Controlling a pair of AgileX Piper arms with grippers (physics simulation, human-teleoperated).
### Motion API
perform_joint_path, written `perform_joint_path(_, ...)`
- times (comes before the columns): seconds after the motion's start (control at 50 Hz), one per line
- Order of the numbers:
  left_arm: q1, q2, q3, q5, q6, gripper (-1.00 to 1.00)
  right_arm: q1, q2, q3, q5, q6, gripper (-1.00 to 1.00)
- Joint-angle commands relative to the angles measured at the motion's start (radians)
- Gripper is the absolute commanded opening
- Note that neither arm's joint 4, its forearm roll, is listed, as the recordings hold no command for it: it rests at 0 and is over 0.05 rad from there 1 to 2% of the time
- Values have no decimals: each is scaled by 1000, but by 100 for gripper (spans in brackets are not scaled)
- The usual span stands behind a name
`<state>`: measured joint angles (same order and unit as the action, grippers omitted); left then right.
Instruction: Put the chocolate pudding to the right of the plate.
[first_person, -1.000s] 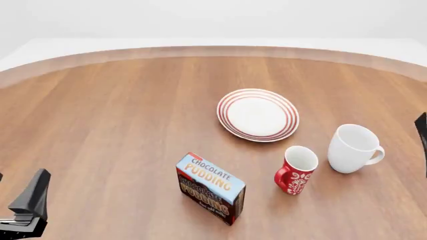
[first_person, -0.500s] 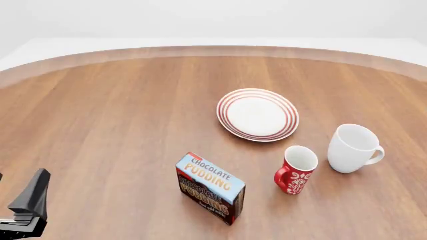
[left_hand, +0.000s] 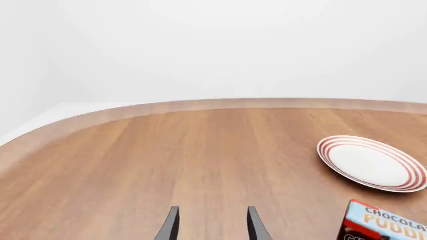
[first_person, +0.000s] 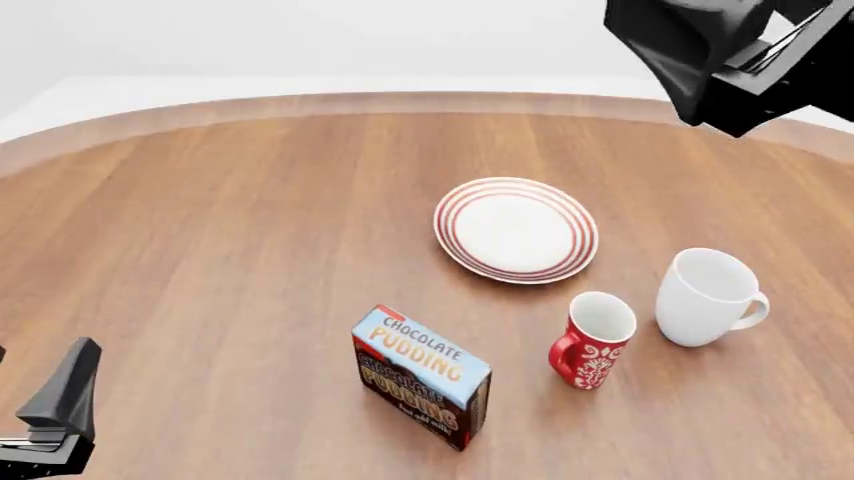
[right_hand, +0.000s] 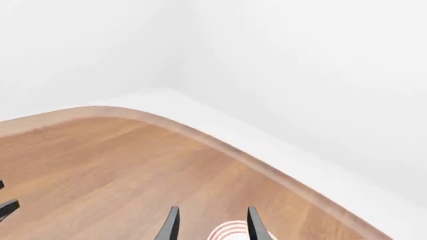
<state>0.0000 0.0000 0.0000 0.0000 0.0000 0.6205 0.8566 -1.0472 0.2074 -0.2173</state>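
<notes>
Pudding box sits on the table near the front edge, well short of the plate and a bit to its left; red mug and white mug stand at the plate's near right, approx. where the box must go.

Left gripper: fingers parted, nothing held, parked low at front-left. Right gripper: fingers parted, empty, arm high over the far right of the table.

Handling, my judgement: box looks like light, stiff card w/ smooth printed faces, so moderate squeeze. I'd grip across the narrow width, on the two long brown sides.

Orientation: blue lettered face up. Long axis runs diagonally, from far-left to near-right in front view.
</notes>
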Motion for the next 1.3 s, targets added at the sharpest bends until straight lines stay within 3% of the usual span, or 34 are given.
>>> perform_joint_path(0.02, 0, 0, 0, 0, 0, 100, 82, 92, -3, 15, -19, 100)
perform_joint_path(0.4, 0, 0, 0, 0, 0, 100, 148, 175, 53, 51, -21, 100)
perform_joint_path(0.8, 0, 0, 0, 0, 0, 100, 201, 265, 171, -39, 24, 100)
perform_joint_path(1.3, 0, 0, 0, 0, 0, 100, 233, 334, 222, -101, 59, 100)
